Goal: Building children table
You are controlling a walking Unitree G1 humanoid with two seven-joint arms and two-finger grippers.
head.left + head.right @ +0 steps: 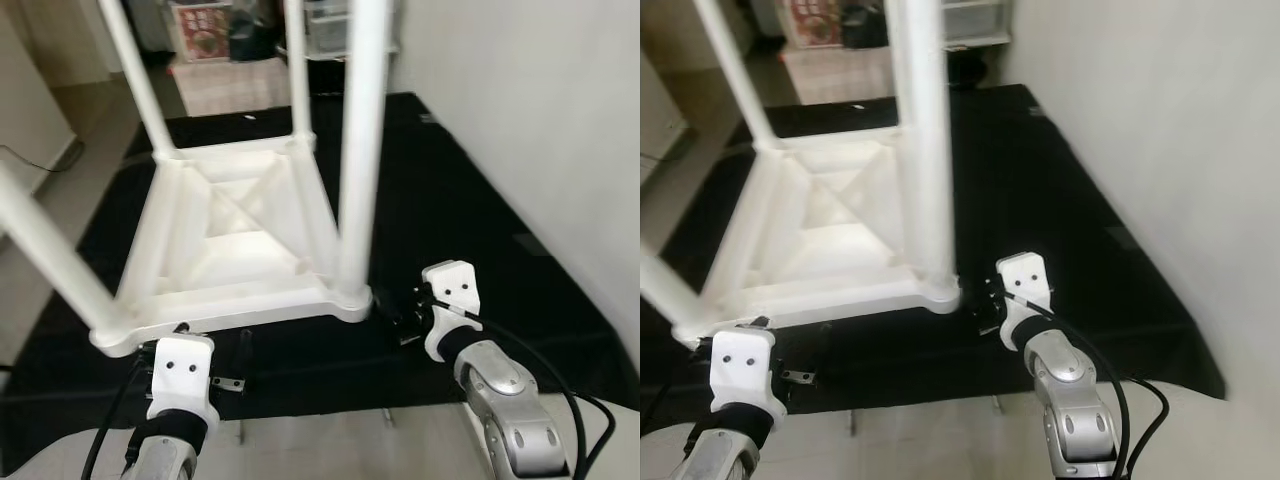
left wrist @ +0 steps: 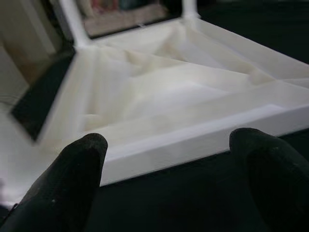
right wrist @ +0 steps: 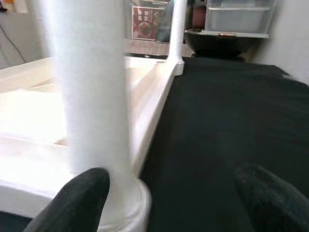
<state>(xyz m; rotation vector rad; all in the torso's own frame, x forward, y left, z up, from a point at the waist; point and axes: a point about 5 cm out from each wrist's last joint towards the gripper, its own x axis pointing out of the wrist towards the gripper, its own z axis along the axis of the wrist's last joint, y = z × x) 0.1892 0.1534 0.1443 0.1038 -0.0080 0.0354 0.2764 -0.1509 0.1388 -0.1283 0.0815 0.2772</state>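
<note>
Both claws gape: left claw (image 2: 164, 188) faces table (image 1: 240, 250), right claw (image 3: 169, 203) beside leg (image 3: 91, 96).

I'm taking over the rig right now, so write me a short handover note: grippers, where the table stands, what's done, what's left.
Left gripper: open, at the near edge of the table, holding nothing.
Right gripper: open, beside the near right leg, holding nothing.
The white table lies upside down on the black mat, all four legs standing up in their corners.
Done: legs appear fitted.
Left: probably check that they sit tight, then turn the table upright.
</note>
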